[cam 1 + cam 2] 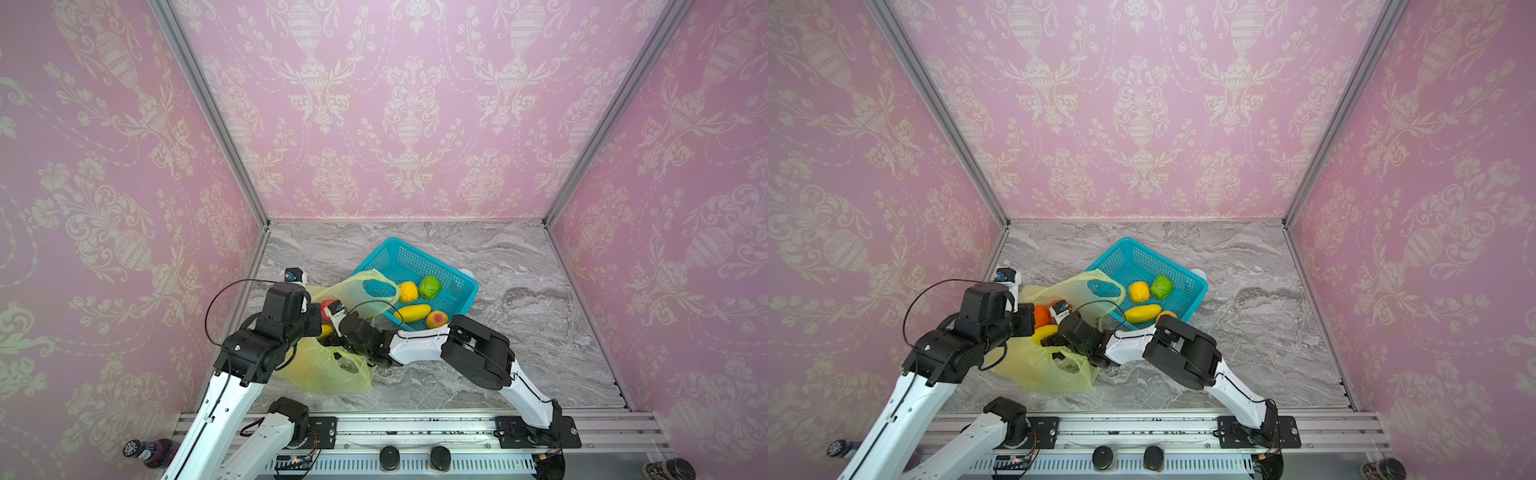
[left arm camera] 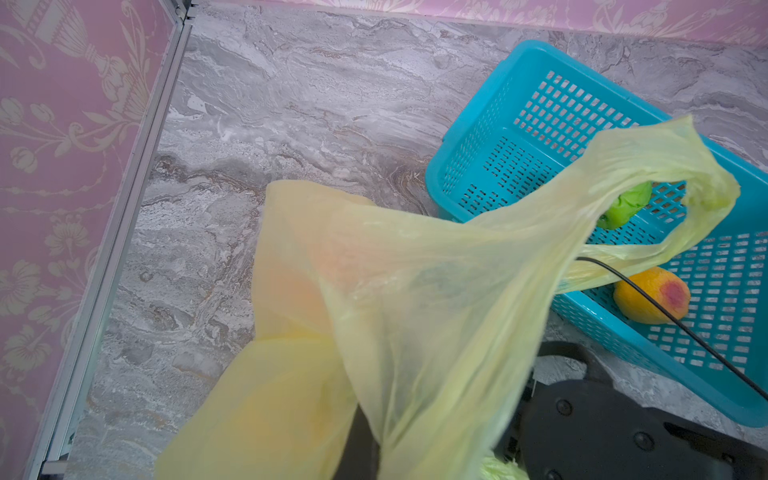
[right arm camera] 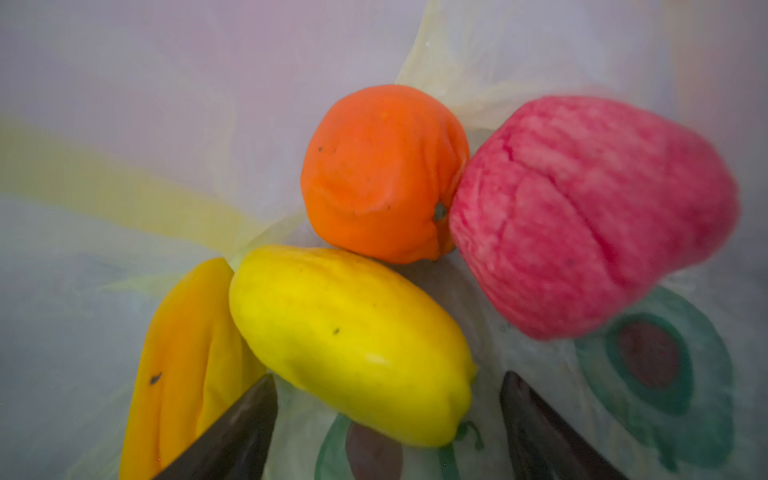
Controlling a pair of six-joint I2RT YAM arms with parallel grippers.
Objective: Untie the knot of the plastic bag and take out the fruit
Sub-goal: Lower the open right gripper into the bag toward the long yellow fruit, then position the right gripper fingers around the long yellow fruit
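Observation:
The plastic bag (image 1: pixel 324 370) (image 2: pixel 415 291) lies open at the front left. One handle loop (image 1: pixel 376 286) drapes over the basket, and no knot shows. My left gripper (image 2: pixel 370 436) is shut on the bag's edge and holds it up. Inside the bag my right gripper (image 3: pixel 388 378) stands open, its dark fingers on either side of the end of a long yellow fruit (image 3: pixel 353 345). Beside that fruit lie an orange one (image 3: pixel 382 174), a pink-red one (image 3: pixel 582 216) and a yellow-orange one (image 3: pixel 183 353).
The teal basket (image 1: pixel 399 253) behind the bag holds a yellow oval fruit (image 1: pixel 408 291), a green one (image 1: pixel 429 286), a long yellow one (image 1: pixel 412 313) and a peach one (image 1: pixel 437 319). A white object (image 1: pixel 466 273) sits behind it. The left wall is close.

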